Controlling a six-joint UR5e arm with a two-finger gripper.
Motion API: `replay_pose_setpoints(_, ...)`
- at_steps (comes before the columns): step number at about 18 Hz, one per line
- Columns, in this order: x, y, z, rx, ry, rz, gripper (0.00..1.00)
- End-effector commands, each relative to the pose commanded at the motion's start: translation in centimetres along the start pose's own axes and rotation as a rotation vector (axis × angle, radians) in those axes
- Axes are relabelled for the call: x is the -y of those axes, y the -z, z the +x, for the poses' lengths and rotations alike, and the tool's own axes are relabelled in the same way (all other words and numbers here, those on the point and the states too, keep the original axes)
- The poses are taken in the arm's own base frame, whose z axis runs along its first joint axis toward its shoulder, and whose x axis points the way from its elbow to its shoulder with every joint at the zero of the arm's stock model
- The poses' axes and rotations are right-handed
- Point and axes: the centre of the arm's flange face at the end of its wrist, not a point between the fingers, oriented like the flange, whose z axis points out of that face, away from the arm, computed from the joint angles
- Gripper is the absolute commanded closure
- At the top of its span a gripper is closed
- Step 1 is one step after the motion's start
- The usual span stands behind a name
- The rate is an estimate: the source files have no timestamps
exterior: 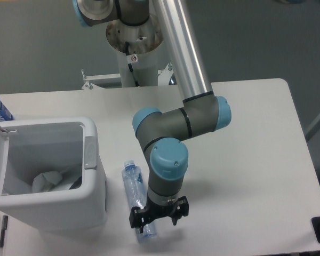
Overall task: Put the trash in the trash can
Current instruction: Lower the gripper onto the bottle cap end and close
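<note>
Bottle [134, 193] under spread fingers [138, 220]

UR5e arm [173, 128]: polished silver tube links joined by grey cylindrical joint housings, each closed by a light-blue round cap. White base column [134, 58] carries a small white label with a red mark, too small to read. Black two-finger gripper [159, 214] ends the wrist.
</note>
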Motion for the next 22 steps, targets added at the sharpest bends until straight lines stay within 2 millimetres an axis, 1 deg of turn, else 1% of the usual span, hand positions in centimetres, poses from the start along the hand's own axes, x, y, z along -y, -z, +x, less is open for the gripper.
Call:
replay_pose_setpoints(2,0.4,-0.2,0.2,0.007,-0.005,0.005,0.00)
replay_pose_setpoints(4,0.3,-0.9,0.8,0.012,-0.015,-0.003,0.00)
replay_pose_setpoints(6,0.1,-1.5,1.0,0.018,-0.018,-0.013,0.00)
replay_pose_setpoints(9,-0.3,-2.3,2.1,0.040,-0.036,-0.026,0.00)
replay_pose_setpoints(10,-0.4,-2.8,2.4,0.047,-0.040,-0.033,0.00)
replay_pose_setpoints(14,-0.9,-4.0,2.6,0.070,-0.041,-0.051,0.00)
replay_pose_setpoints(22,-1.1,-4.3,2.5,0.088,-0.047,-0.058,0.00)
